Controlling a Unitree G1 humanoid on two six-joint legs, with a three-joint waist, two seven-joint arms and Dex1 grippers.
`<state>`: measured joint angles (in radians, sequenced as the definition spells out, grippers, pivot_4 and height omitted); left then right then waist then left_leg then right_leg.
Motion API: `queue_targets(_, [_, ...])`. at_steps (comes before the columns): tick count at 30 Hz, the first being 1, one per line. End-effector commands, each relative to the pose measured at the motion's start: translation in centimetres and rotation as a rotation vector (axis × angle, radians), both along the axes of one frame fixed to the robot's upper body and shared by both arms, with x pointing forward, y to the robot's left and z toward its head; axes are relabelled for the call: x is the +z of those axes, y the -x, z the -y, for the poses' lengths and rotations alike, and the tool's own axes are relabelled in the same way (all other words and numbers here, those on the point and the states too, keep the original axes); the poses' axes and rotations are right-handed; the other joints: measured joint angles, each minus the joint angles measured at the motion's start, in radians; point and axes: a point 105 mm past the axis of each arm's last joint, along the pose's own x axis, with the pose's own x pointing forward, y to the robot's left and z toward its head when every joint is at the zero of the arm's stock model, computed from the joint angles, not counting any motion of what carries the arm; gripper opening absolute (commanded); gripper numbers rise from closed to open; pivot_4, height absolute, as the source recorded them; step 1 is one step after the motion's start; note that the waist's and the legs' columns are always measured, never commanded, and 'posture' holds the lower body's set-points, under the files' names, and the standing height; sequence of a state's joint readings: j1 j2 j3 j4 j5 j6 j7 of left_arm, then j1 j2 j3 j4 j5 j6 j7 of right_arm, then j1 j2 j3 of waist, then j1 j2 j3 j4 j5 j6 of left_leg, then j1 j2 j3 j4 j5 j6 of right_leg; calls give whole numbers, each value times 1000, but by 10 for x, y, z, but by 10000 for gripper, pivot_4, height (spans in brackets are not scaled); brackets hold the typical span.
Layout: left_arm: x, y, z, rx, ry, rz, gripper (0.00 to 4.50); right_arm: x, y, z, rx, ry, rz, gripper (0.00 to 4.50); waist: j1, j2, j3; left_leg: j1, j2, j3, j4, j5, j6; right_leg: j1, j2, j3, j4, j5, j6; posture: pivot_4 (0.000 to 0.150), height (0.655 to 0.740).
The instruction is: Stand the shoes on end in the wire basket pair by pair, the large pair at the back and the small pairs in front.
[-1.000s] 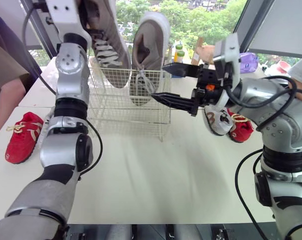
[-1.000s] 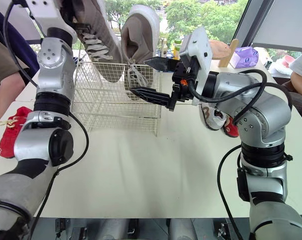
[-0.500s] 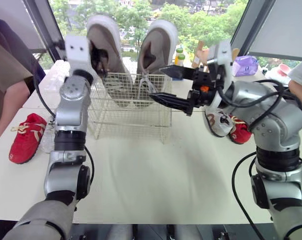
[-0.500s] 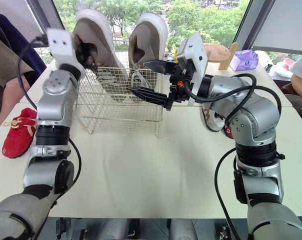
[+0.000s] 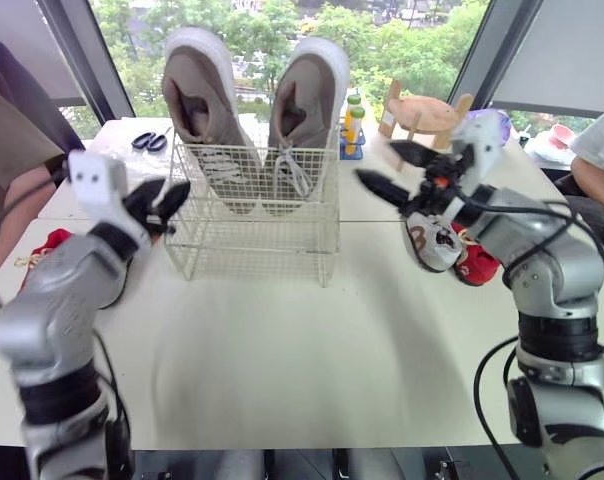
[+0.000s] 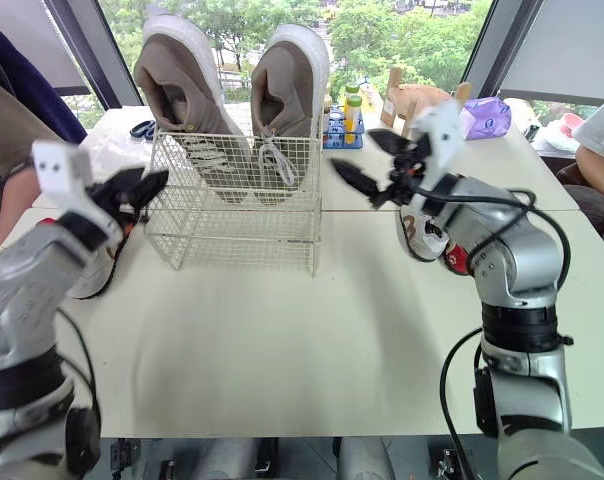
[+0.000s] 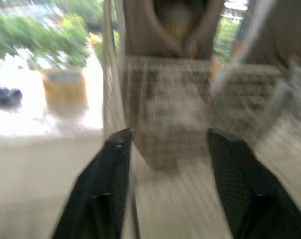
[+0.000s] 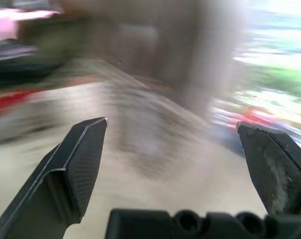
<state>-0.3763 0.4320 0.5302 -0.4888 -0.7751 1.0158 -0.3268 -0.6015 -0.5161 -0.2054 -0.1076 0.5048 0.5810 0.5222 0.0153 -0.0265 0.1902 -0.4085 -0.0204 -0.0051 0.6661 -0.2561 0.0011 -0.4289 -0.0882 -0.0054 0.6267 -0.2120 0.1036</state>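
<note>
Two large taupe shoes (image 5: 204, 100) (image 5: 307, 95) stand on end side by side at the back of the white wire basket (image 5: 252, 235). My left gripper (image 5: 160, 198) hovers just left of the basket, open and empty, and in the left wrist view its fingers (image 7: 110, 179) point at the basket's side. My right gripper (image 5: 387, 170) hangs open and empty to the right of the basket. Behind it on the table lie a small white printed shoe (image 5: 432, 245) and a small red shoe (image 5: 480, 264). Another small red shoe (image 5: 44, 243) lies at the left, mostly hidden by my left arm.
A person's arm (image 5: 12, 150) shows at the left edge and another person (image 5: 600, 140) at the right. Behind the basket are scissors (image 5: 149, 141), small bottles (image 5: 354, 115), a wooden stand (image 5: 422, 110) and a purple box (image 6: 487, 115).
My left gripper opened and let go of the left large shoe, which now stands in the basket, then dropped back to the basket's left. The right gripper drew away to the right.
</note>
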Motion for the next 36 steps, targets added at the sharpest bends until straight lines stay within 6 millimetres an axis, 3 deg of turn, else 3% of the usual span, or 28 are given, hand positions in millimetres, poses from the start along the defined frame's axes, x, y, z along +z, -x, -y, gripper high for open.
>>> queue_targets(1, [19,26,40,-205,49,76,42910,-12,3,17,-171,-52,45,45000,2,0,0,0,0,-1,1,0,0,1,0,0,0,0,0,1500,7400])
queue_targets(6, [1,52,88,-398,137,13,44264,-52,14,31,-411,-22,14,45000,-6,2,-1,1,-1,0,0,0,0,1,0,1,0,0,0,1500,7400])
queue_targets(11, [-23,63,112,-472,153,-70,44264,-77,20,47,-513,-25,-56,45000,-9,4,-2,2,0,1,-1,0,0,1,3,2,0,-2,-4,1500,7400])
queue_targets(13, [-26,62,116,-475,161,-77,44264,-83,17,58,-584,-47,-87,45000,-8,4,-2,2,0,1,0,0,0,1,3,2,1,-2,-5,1500,7400])
queue_targets(17, [-36,57,120,-477,89,-87,44264,-90,13,55,-593,-70,-121,45000,-6,5,-3,2,0,2,0,0,0,1,4,2,0,-3,-5,1500,7400])
queue_targets(23, [-37,41,115,-398,86,-59,44264,-118,17,63,-637,-74,-196,45000,-5,5,-3,2,0,1,0,0,0,2,5,2,-2,-3,-5,1500,7400])
queue_targets(36, [-42,40,116,-399,85,-53,44264,-145,6,66,-649,-58,-261,45000,-6,5,-3,2,1,1,0,0,0,3,5,2,-4,-3,-5,1500,7400])
